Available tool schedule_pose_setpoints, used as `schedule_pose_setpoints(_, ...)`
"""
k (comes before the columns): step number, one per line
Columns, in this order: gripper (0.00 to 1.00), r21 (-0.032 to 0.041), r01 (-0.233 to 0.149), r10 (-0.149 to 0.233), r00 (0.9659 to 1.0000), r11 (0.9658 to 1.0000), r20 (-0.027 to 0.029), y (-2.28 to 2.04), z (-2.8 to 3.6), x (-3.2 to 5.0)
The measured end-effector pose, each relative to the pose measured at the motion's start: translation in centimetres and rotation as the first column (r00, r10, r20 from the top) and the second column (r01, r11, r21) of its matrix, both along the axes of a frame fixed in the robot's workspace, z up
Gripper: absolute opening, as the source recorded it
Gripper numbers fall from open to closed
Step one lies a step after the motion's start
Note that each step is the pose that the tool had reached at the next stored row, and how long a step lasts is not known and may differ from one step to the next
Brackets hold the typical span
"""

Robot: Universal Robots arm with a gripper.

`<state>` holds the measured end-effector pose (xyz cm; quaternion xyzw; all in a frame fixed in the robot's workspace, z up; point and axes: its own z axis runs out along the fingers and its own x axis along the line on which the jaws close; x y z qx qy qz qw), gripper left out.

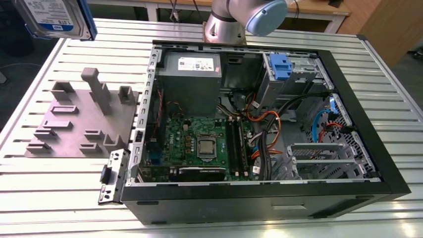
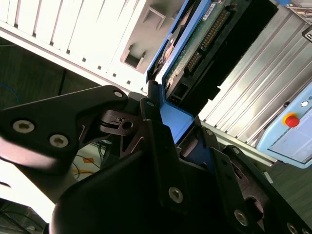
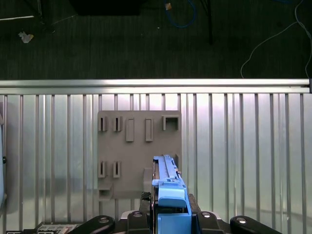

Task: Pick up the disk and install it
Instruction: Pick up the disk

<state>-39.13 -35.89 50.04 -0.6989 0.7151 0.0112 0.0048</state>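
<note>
The disk (image 1: 56, 17), silver with a white-and-blue label and a blue frame, hangs high at the exterior view's far left, above the table edge. In the first wrist view the disk (image 3: 165, 187) shows edge-on, upright over the grey holder plate (image 3: 139, 146), with my gripper (image 3: 169, 219) shut on its blue frame. In the second wrist view my gripper (image 2: 180, 141) clamps the blue frame from both sides, and the disk's (image 2: 204, 39) green circuit board and connector pins face the camera.
The open computer case (image 1: 390, 148) lies on the slatted metal table (image 1: 59, 198), with a grey power supply box (image 1: 191, 74), a blue latch (image 1: 281, 67) at the drive bay and loose cables. The grey holder plate (image 1: 86, 119) lies beside the case. The arm's base (image 1: 228, 22) stands behind.
</note>
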Motion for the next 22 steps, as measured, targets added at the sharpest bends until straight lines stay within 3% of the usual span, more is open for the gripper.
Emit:
schedule_pose_setpoints(16, 0.36, 0.0001, 0.0, 0.0, 1.0, 1.0, 0.0001, -0.01, 0.0, 0.93)
schedule_pose_setpoints(22, 0.36, 0.0, 0.0, 0.0, 1.0, 1.0, -0.0001, -0.65, 0.0, 0.97)
